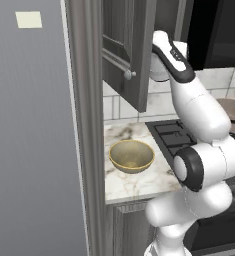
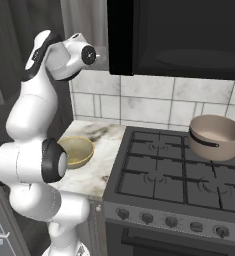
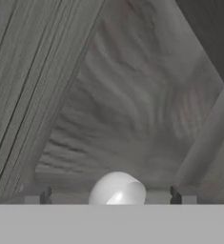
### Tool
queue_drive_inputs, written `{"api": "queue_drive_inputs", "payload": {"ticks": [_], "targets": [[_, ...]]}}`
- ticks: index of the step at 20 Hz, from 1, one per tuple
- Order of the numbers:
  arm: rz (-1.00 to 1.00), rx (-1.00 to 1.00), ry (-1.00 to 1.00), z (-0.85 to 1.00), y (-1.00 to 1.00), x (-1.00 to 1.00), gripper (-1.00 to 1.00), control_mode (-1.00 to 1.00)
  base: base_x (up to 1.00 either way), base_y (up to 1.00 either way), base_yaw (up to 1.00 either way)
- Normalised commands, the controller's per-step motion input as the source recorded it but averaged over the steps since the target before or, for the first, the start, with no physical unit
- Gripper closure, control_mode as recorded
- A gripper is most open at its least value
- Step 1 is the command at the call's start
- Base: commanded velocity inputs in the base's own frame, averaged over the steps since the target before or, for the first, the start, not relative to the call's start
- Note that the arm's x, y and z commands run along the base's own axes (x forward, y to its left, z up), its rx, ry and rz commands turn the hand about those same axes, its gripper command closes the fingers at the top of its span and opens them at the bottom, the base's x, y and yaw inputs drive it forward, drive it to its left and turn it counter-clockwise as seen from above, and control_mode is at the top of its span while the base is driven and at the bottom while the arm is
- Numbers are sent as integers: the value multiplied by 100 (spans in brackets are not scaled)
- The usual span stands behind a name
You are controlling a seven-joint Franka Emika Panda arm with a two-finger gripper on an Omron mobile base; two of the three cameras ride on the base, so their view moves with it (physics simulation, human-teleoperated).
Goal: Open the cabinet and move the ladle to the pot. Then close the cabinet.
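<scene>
A tall grey panel stands at far left. Beside it the cabinet door hangs swung open, its knob facing out. The arm reaches up behind that door. In the hand view the gripper stands with fingers wide apart, and a white rounded thing (perhaps the ladle, hard to tell) sits between them. Lower down, a bowl rests on the marble counter. The pot sits on the stove, far right.
</scene>
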Motion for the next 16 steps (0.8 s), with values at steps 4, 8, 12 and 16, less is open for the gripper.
{"api": "queue_drive_inputs", "payload": {"ticks": [4,8,12,16], "targets": [[0,0,5,-8,9,26,-100,-100,0,0,0],[0,0,6,-13,4,13,-100,-100,0,0,0],[0,0,4,-8,2,8,-100,-100,0,0,0],[0,0,2,0,7,3,-100,-100,0,0,0]]}}
